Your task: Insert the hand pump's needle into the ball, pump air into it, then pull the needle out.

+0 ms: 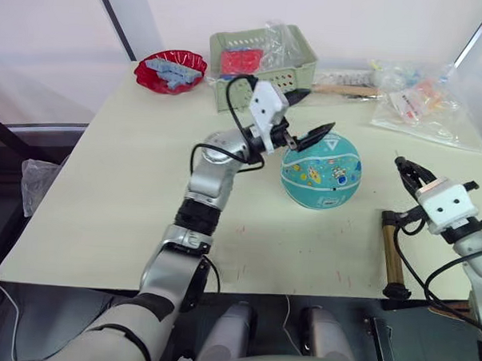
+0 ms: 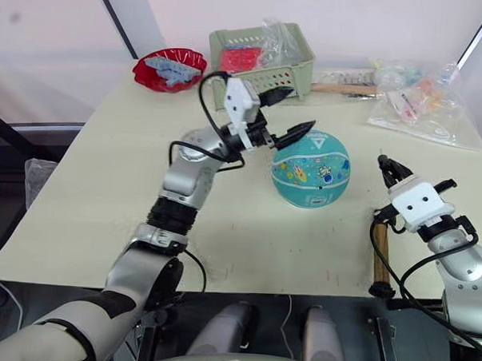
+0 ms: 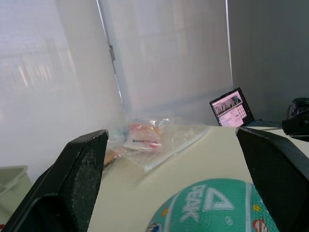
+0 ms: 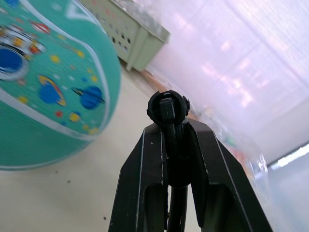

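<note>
My left hand [image 1: 301,116] hovers wide open over the ball [image 1: 321,170]. My right hand [image 4: 169,145] is clamped on the hose fitting [image 4: 167,107]; the pump [image 1: 393,257] lies on the tabletop [image 1: 104,198].

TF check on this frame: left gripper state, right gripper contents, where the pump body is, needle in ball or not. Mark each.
1. The left gripper is open above the ball. True.
2. The right gripper is empty. False: it is shut on the needle fitting at the hose end.
3. The hand pump lies on the table near the right arm. True.
4. The needle is in the ball. False: it is apart from it.
</note>
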Available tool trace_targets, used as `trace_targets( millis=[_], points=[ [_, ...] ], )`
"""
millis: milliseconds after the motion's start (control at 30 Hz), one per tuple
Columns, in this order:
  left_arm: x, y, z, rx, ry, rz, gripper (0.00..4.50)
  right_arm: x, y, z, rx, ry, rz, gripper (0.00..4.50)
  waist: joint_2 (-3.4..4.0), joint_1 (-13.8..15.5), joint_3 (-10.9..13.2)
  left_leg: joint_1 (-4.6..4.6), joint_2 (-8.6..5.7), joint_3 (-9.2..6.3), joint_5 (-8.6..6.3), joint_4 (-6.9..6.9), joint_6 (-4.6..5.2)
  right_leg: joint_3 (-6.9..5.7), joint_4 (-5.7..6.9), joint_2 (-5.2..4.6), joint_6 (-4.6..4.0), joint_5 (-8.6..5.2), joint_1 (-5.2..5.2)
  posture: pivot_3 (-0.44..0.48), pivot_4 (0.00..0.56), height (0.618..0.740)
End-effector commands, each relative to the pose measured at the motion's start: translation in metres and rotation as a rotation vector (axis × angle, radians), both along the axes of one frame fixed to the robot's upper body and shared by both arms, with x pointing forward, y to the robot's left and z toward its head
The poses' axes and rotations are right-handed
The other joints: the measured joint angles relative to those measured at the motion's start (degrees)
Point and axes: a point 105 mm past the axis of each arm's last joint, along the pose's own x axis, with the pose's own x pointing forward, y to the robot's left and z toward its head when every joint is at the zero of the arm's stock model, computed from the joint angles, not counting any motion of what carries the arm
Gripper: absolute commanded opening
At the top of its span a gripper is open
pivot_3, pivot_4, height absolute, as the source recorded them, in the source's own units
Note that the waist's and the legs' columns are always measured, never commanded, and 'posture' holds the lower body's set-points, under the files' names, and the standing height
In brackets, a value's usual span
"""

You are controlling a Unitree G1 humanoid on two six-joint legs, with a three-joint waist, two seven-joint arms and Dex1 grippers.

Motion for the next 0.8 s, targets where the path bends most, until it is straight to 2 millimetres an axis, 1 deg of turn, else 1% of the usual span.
trace_targets(
  millis=[33, 200, 267, 400, 567, 633, 800],
  points=[
    [-0.017, 0.015, 0.007, 0.004, -0.013, -0.070, 4.50, 0.000, -0.011, 0.017, 0.057, -0.070, -0.043, 0.06, 0.02, -0.1, 0.0, -0.02, 0.00, 0.03, 0.00, 0.00, 0.00, 0.03, 0.00, 0.00, 0.00, 0.00, -0.03, 0.000, 0.150, 0.737],
    [-0.036, 0.046, -0.010, 0.092, 0.038, -0.123, 4.50, 0.004, -0.019, 0.021, 0.103, -0.081, -0.064, 0.06, 0.10, -0.6, 0.1, -0.03, 0.01, 0.08, 0.00, 0.00, 0.01, 0.09, 0.04, 0.01, -0.02, 0.02, -0.06, 0.000, 0.150, 0.737],
    [-0.047, 0.060, -0.018, 0.137, 0.053, -0.143, 4.50, 0.008, -0.023, 0.024, 0.120, -0.089, -0.074, 0.06, 0.10, -1.0, 0.1, -0.02, 0.03, 0.07, 0.00, 0.00, 0.01, 0.09, 0.05, 0.02, -0.04, 0.03, -0.06, 0.000, 0.150, 0.737],
    [-0.069, 0.081, -0.035, 0.228, 0.086, -0.175, 4.50, 0.016, -0.029, 0.028, 0.139, -0.094, -0.091, 0.06, 0.13, -1.4, 0.1, -0.01, 0.06, 0.11, 0.00, -0.01, 0.01, 0.13, 0.07, 0.02, -0.07, 0.05, -0.08, 0.000, 0.150, 0.737],
    [-0.084, 0.095, -0.047, 0.261, 0.135, -0.179, 4.50, 0.026, -0.033, 0.036, 0.187, -0.111, -0.112, 0.06, 0.24, -1.3, 0.1, -0.02, 0.12, 0.15, -0.01, -0.02, 0.02, 0.16, 0.09, 0.04, -0.15, 0.10, -0.13, 0.000, 0.150, 0.737],
    [-0.090, 0.101, -0.053, 0.269, 0.156, -0.168, 4.50, 0.033, -0.034, 0.039, 0.229, -0.116, -0.125, 0.06, 0.27, -1.4, 0.2, -0.01, 0.12, 0.16, -0.01, -0.02, 0.03, 0.16, 0.09, 0.04, -0.17, 0.12, -0.13, 0.000, 0.150, 0.737],
    [-0.099, 0.110, -0.061, 0.254, 0.195, -0.130, 4.50, 0.048, -0.038, 0.051, 0.352, -0.136, -0.129, 0.06, 0.33, -1.4, 0.2, 0.01, 0.19, 0.25, -0.01, -0.04, 0.03, 0.24, 0.11, 0.08, -0.21, 0.14, -0.18, 0.000, 0.150, 0.737]
  ],
)
